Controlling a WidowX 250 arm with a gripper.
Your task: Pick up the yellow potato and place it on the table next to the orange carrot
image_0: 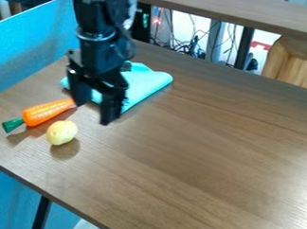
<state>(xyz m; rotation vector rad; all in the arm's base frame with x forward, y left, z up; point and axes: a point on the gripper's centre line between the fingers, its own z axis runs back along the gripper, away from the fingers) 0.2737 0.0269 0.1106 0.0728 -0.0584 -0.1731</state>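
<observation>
The black gripper (95, 105) hangs over the left part of the wooden table, its fingers open and apart with nothing held between them. Behind and partly hidden by it lies a turquoise cloth (147, 83), its right side folded. An orange carrot (47, 111) with a green top rests to the left of the gripper, its narrow tip close to the left finger. In front of the carrot, below and left of the gripper, is a pale yellow, potato-like object (61, 132).
A blue panel (32, 43) stands along the table's left side. Behind the back edge of the table (199, 151) are a wooden ledge (248, 16), dark posts and tangled cables. The table's front left edge runs down toward the bottom.
</observation>
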